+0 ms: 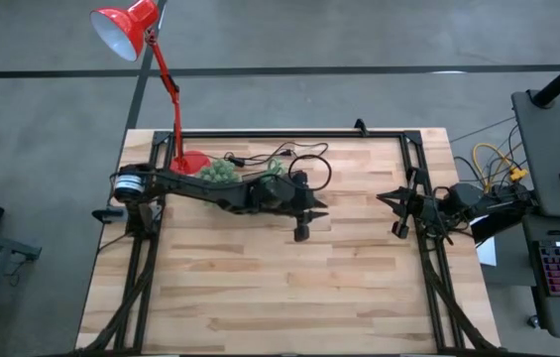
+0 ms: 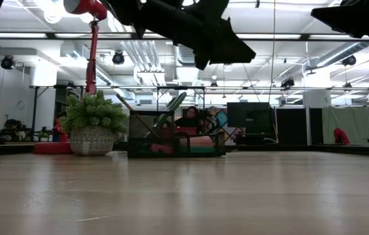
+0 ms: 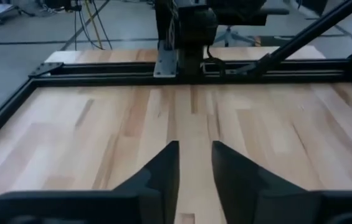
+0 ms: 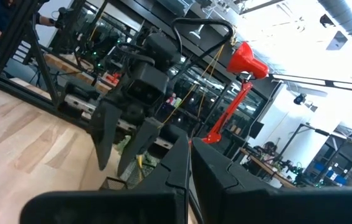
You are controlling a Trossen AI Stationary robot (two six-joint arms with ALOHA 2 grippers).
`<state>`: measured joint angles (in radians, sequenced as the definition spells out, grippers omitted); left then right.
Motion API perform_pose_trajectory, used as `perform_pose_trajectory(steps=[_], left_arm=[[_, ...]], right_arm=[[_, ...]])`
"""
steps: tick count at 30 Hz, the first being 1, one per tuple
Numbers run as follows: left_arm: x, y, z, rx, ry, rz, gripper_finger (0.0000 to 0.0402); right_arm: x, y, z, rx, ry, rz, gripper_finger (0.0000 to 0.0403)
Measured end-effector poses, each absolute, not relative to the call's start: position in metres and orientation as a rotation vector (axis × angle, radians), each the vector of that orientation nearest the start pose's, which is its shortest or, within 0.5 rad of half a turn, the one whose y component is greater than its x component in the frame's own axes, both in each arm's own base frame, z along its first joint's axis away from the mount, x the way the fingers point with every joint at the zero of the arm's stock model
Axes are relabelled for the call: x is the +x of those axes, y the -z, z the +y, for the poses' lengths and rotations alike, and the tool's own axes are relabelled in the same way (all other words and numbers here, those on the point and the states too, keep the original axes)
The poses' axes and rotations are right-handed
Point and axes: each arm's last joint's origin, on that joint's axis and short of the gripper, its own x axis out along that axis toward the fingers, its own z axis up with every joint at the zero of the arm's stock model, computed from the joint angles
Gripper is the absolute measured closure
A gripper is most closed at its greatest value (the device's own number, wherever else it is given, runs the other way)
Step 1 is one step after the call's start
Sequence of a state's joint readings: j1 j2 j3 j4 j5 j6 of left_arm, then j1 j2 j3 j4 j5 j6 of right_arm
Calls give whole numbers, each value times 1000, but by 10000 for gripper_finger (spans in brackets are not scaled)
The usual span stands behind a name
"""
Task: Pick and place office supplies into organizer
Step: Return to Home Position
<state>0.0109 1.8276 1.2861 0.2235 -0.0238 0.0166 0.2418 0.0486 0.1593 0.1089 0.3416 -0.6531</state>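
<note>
Both look empty: left gripper (image 3: 194, 163) slightly open, raised near the organizer (image 2: 135, 140), right gripper (image 4: 188, 152) closed at its own side; I reckon only homing's left

My table (image 1: 260, 278) is smooth pale wood planks, its frame (image 1: 280, 134) matt black metal, lamp (image 1: 121, 30) glossy red, organizer (image 2: 171, 140) black mesh.

Centre of the frame: the left gripper (image 4: 112, 167), its two fingers spread apart, hangs over the light wooden table (image 4: 14, 146). Foreground: the right gripper (image 4: 188, 144), its fingers almost touching. Background: a red desk lamp (image 4: 245, 60), behind the left arm.
</note>
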Motion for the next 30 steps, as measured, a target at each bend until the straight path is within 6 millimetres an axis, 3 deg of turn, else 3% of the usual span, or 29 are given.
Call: perform_pose_trajectory(steps=[9,14,21,30], left_arm=[[408,-273,-3,68,-4,285,377],[389,-287,-9,125,19,249,399],[341,-292,-8,131,-11,236,400],[255,-261,-7,125,-46,107,401]], right_arm=[[86,-224,11,-582,164,-170,394],[86,-224,11,-582,163,-169,394],[86,-224,11,-581,163,-169,394],[86,-223,11,-581,163,-169,394]])
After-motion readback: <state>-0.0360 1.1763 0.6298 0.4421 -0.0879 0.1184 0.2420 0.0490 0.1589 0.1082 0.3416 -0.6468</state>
